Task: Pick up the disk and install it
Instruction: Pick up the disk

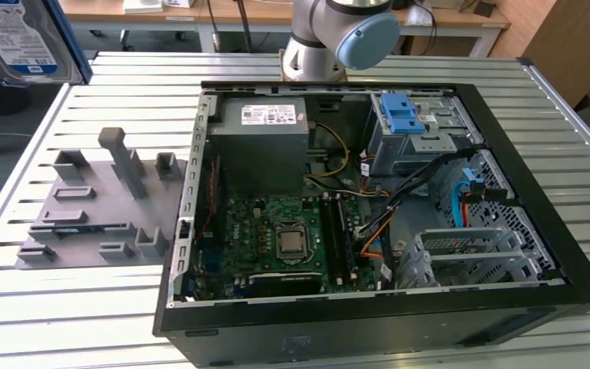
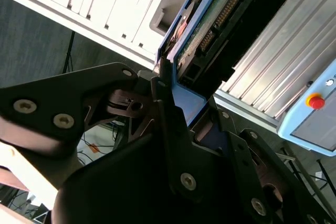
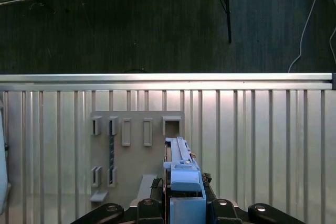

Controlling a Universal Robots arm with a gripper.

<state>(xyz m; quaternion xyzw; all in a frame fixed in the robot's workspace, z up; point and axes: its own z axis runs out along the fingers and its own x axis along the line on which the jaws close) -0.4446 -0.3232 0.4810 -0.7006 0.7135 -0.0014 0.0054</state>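
Note:
The disk (image 1: pixel 21 37) hangs high at the exterior view's left, above the table's corner, its blue-and-white label facing the camera and a blue rail along its edge. In the first wrist view the disk (image 3: pixel 181 174) is seen edge-on, with my gripper (image 3: pixel 184 205) shut on it from both sides. It hangs over the grey slotted holder (image 3: pixel 136 145) on the table. The second wrist view shows the disk's (image 2: pixel 210 22) green circuit-board side and blue rail rising from between the black fingers (image 2: pixel 164 103).
An open black computer case (image 1: pixel 541 177) lies on the slatted metal table (image 1: pixel 70 315). Inside are a grey power-supply box (image 1: pixel 264 131), a motherboard (image 1: pixel 274 238) and a silver cage with a light-blue latch (image 1: pixel 402 115). The grey holder (image 1: pixel 101 204) lies left of the case. The arm's base (image 1: pixel 336 34) stands behind.

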